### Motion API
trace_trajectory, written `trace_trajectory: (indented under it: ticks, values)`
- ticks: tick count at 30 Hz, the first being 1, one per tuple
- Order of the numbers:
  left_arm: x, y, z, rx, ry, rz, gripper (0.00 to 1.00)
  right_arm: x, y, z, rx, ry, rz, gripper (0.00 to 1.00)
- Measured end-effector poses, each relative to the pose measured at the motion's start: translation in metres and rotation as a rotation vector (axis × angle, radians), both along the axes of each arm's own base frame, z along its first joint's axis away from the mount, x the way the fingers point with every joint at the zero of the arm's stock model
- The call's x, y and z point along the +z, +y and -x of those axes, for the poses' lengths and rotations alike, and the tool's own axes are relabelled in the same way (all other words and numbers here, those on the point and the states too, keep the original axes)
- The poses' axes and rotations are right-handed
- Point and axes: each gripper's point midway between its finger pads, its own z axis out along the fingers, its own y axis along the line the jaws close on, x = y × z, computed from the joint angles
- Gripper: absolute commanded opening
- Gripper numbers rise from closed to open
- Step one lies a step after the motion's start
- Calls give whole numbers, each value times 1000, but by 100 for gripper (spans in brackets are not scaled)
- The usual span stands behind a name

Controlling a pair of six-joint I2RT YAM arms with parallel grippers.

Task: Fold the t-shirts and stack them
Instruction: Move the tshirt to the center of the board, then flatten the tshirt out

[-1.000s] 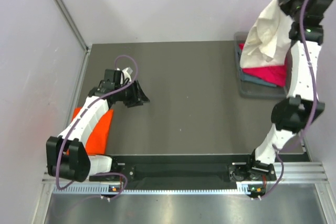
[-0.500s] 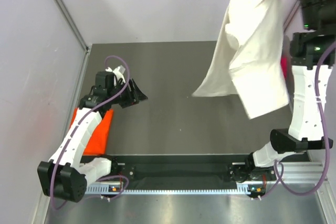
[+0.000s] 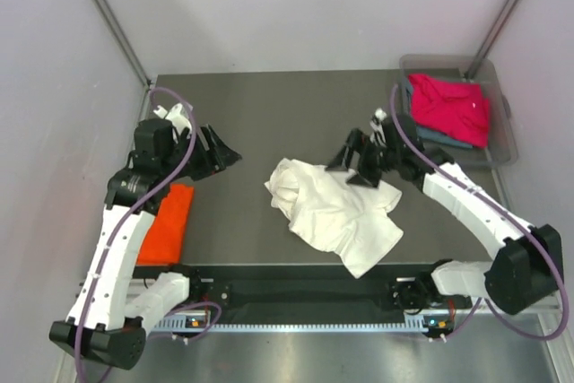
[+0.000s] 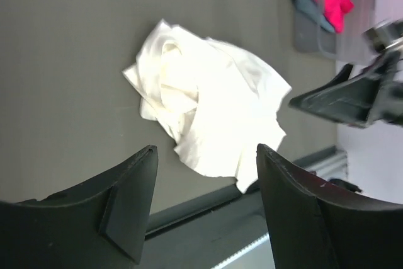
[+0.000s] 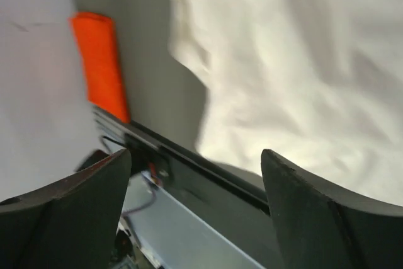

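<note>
Cream-white soft cloth t-shirt [image 3: 336,213] lies crumpled on the dark grey table [image 3: 269,105], clear of both robot grippers, whose jaws stand wide apart and grip nothing.

Its long axis runs on a slant in the top view: the bunched, rolled end points toward the left gripper [image 3: 222,159], which hangs well apart from it, and the flatter end fans out toward the table's near edge. The right gripper [image 3: 352,168] hovers just beside the shirt's far edge, cloth spreading beneath and ahead of its fingers. A folded bright orange t-shirt [image 3: 170,221] lies behind the left jaws near the table's left edge. Behind the right jaws, a magenta-pink shirt [image 3: 448,105] sits on a grey-blue one [image 3: 430,136] in a clear plastic bin [image 3: 507,145].
</note>
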Motion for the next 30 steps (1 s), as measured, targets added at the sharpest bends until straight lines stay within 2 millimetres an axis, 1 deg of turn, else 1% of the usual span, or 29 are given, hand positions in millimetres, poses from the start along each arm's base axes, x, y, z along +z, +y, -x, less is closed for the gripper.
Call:
trace_trajectory:
  ticks: [1,2,3,4,5,6,8,9,11,12,14,15,16,18,20,23,26,29,30]
  values:
    - [-3,-4,1,-17,4,19,69,-26,-15,17,3,66,63,86]
    - [-8,-9,2,-36,21,39,69,-46,-32,34,4,115,119,90]
    - [-18,-15,3,-57,48,60,69,-55,-43,46,2,140,153,90]
    - [-32,-22,3,-80,83,81,69,-60,-54,57,1,152,180,90]
    - [-48,-31,4,-103,128,88,69,-61,-62,64,-1,141,197,89]
    - [-65,-42,6,-137,178,86,68,-60,-67,70,2,126,204,85]
    - [-99,-72,15,-231,283,61,65,-60,-70,76,15,98,211,78]
    - [-113,-83,19,-267,327,42,63,-65,-72,79,22,99,220,72]
    - [-140,-105,29,-335,408,6,56,-77,-73,83,37,124,229,69]
    - [-153,-111,34,-352,448,-10,53,-88,-71,87,53,154,228,69]
    - [-171,-110,35,-344,498,-51,53,-104,-64,97,93,222,217,73]
    - [-178,-107,33,-332,508,-70,57,-110,-58,103,123,243,218,79]
    - [-182,-105,31,-323,508,-86,59,-115,-51,111,160,257,229,82]
    - [-187,-100,24,-308,498,-114,63,-118,-34,125,249,237,257,87]
    - [-187,-98,15,-299,483,-132,62,-119,-15,136,334,201,298,90]
    - [-192,-101,-6,-290,481,-150,59,-121,15,144,430,154,357,90]
    - [-207,-104,-22,-282,507,-165,58,-130,42,145,485,117,420,89]
    - [-227,-102,-31,-272,540,-188,54,-137,52,140,488,71,485,88]
    - [-232,-100,-33,-267,551,-195,53,-138,52,138,485,52,502,85]
